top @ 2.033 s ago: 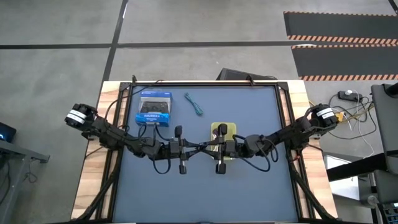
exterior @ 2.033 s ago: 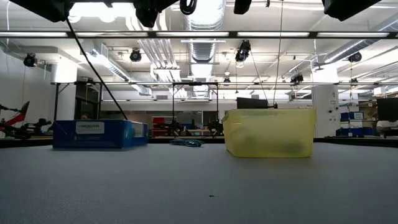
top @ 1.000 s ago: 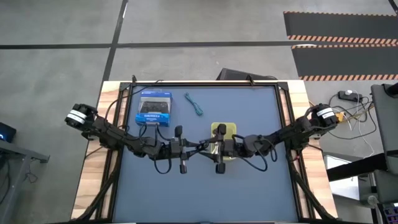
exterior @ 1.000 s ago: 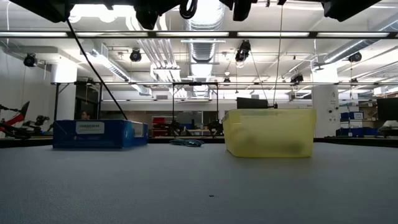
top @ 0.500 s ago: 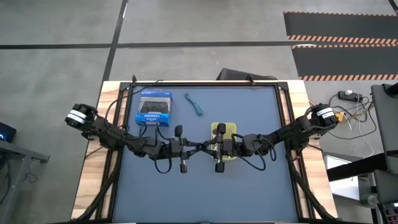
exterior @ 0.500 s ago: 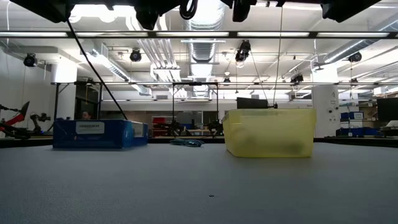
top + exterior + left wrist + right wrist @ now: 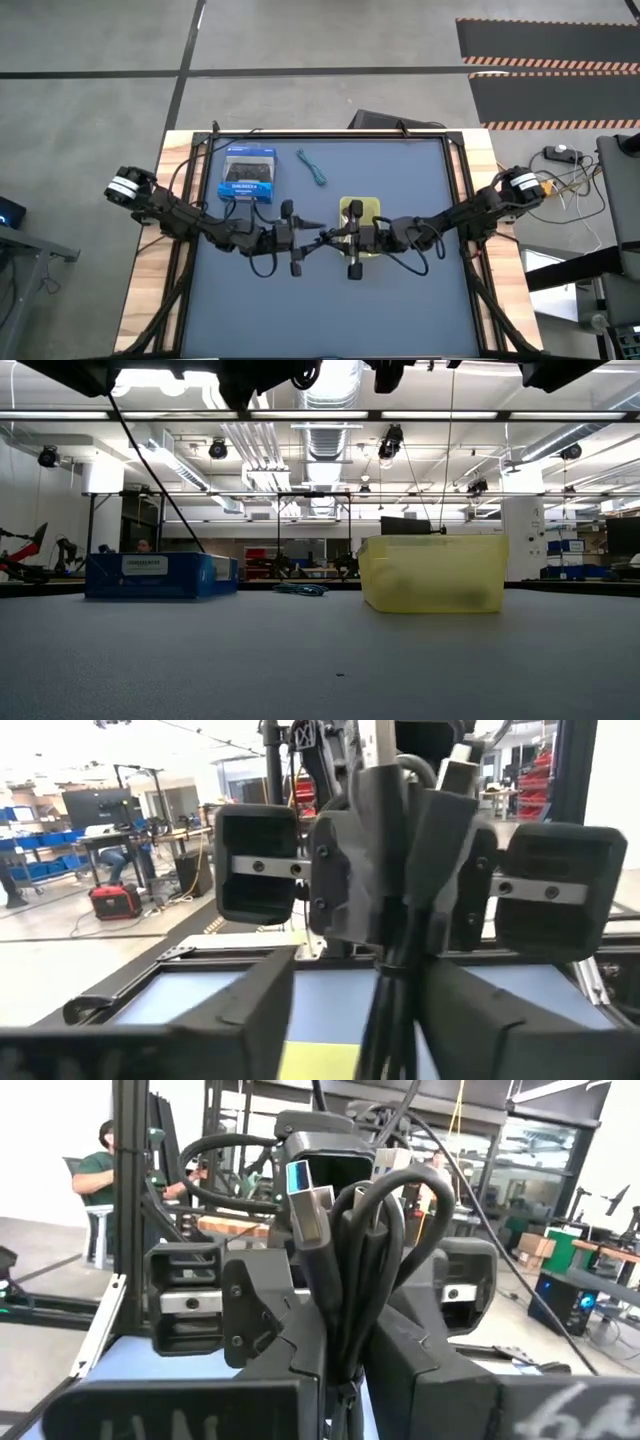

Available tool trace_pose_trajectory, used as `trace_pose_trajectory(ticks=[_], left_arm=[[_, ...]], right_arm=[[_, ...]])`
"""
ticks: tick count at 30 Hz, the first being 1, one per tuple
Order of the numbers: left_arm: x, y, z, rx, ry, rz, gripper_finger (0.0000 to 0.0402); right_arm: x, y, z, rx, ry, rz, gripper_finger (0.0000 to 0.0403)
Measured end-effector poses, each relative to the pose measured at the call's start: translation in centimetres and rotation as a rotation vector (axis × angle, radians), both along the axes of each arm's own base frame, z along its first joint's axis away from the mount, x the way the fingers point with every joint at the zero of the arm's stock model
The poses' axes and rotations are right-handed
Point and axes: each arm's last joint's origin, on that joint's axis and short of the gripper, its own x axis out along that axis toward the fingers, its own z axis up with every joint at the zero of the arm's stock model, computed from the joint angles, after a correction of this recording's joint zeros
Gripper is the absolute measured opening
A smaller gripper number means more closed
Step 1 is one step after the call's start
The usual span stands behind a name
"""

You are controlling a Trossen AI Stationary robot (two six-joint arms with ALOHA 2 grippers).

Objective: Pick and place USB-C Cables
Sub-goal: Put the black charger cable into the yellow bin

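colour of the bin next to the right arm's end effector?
Translucent yellow bin, clearest in the low view; the high view shows it partly under the arms.

No words clear enough to read; only a blurry white label on the blue box

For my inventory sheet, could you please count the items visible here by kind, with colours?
USB-C cables: 2, one teal cable lying on the table, one black cable clamped in the right gripper
Boxes: 1, the blue box
Bins: 1, the yellow bin
Total: 4
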Motion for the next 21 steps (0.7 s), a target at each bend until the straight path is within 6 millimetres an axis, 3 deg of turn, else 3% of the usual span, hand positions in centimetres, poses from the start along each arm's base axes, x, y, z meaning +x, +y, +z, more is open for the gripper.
trace_pose_trajectory(ticks=[7, 16, 21], left_arm=[[0.0, 0.0, -0.5, 0.025, 0.068, 0.011, 0.0244], [-1.1, 0.4, -0.1, 0.068, 0.18, 0.021, 0.0251], [-2.3, 0.9, 0.5, 0.097, 0.25, 0.026, 0.0251]], right_arm=[[-0.7, -0.4, 1.0, 0.056, 0.042, -0.033, 0.0032], [-3.0, -1.4, 3.2, 0.148, 0.126, -0.133, 0.0032], [-3.9, -2.0, 5.1, 0.24, 0.279, -0.201, 0.0032]])
